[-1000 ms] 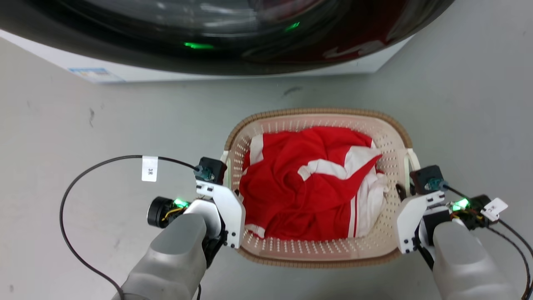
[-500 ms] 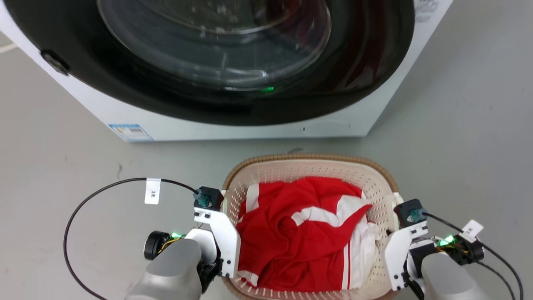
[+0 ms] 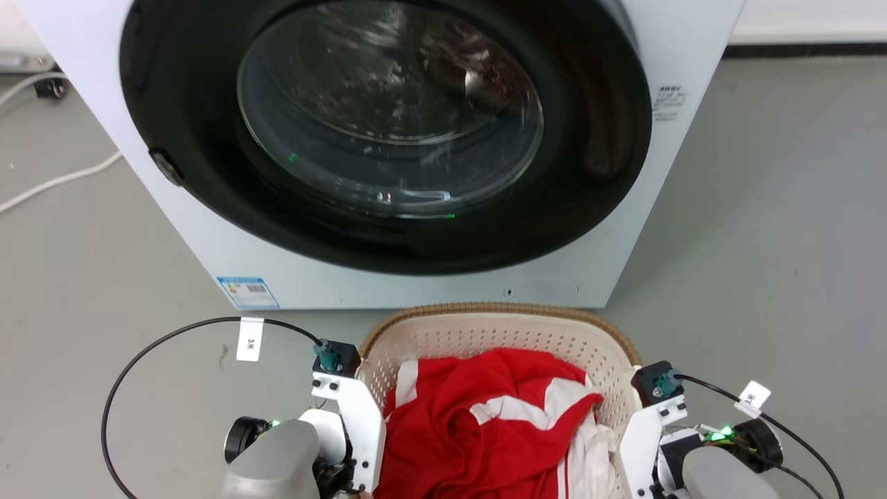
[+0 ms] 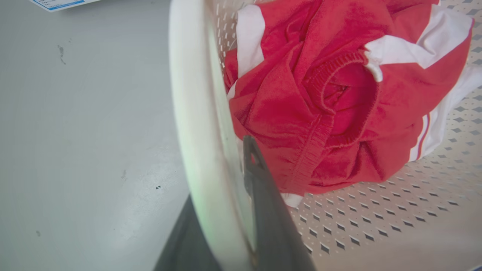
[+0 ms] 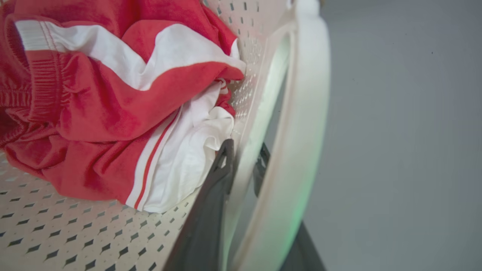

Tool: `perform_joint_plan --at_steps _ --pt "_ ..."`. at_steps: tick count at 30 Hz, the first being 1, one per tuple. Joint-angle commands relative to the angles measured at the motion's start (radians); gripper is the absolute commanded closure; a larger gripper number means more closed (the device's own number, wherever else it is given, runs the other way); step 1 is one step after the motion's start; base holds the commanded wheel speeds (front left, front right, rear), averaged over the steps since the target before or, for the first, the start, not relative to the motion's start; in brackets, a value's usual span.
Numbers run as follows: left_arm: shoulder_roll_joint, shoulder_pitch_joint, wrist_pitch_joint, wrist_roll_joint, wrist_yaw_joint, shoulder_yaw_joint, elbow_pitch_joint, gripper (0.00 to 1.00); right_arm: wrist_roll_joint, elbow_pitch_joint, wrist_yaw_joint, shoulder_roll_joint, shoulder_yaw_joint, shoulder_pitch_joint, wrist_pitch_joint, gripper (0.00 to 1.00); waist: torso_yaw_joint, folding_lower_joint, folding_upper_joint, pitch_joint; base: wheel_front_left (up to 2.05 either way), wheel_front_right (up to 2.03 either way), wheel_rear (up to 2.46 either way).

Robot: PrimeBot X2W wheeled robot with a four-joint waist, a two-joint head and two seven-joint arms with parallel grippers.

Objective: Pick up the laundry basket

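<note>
Laundry basket (image 3: pixel 499 308) has dropped to the bottom of my head view over the last second, while the washing machine (image 3: pixel 388 138) has gone from a dark sliver to its full front. The whole picture shifted, so that is the camera rising. The basket keeps its place between my arms, and I judge it is coming up with the body: the lift is underway. The machine is the edge to respect. The basket's brown far rim reads just beside its lower front panel, and I cannot tell the true gap from above. The grey floor (image 3: pixel 762 242) lies open to both sides, so there is room to back away or swing sideways. The red and white garment (image 3: pixel 485 430) is heaped low inside, nothing hanging over the rim. My left gripper (image 4: pixel 222 180) is pinched on the basket's side at the white loop handle (image 4: pixel 196 113), one finger inside the wall and one outside. My right gripper (image 5: pixel 244 150) is pinched the same way on the wall at the other handle (image 5: pixel 305 113). A black cable (image 3: pixel 138 360) loops out from my left wrist, apart from the basket.
</note>
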Motion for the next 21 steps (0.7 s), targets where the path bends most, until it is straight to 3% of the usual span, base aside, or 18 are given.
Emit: perform_joint_plan --at_steps 1,10,21 --pt "0.019 -0.003 -0.001 -0.001 -0.001 -0.004 -0.005 1.0 0.006 0.006 0.001 -0.011 0.025 0.028 0.018 1.0 0.002 0.0002 0.0 -0.031 0.0 0.0 0.0" --pt "0.041 0.002 0.042 -0.028 -0.001 -0.042 -0.008 1.0 0.159 -0.015 0.002 -0.012 0.173 0.033 0.122 1.0 -0.009 0.0002 0.0 -0.111 0.0 0.0 0.0" --pt "0.044 0.034 0.067 -0.062 -0.001 -0.072 0.004 1.0 0.26 -0.011 0.002 -0.011 0.267 0.027 0.177 1.0 -0.023 0.0002 0.0 -0.162 0.0 0.0 0.0"
